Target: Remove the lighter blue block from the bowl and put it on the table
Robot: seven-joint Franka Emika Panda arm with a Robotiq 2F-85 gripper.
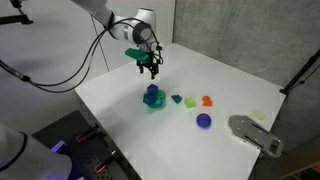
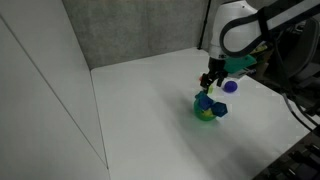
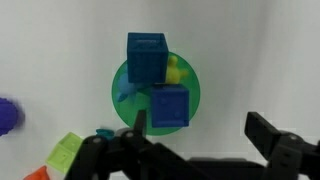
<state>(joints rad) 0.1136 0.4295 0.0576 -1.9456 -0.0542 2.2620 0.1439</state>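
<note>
One claw (image 1: 150,70), jaws apart, hangs above the bowl (image 3: 120,90).

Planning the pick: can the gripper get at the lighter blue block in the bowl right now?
Probably yes. The gripper hangs open above the bowl, and the lighter blue block lies uncovered in it. The darker blue block sits close beside it and may crowd a finger.
</note>
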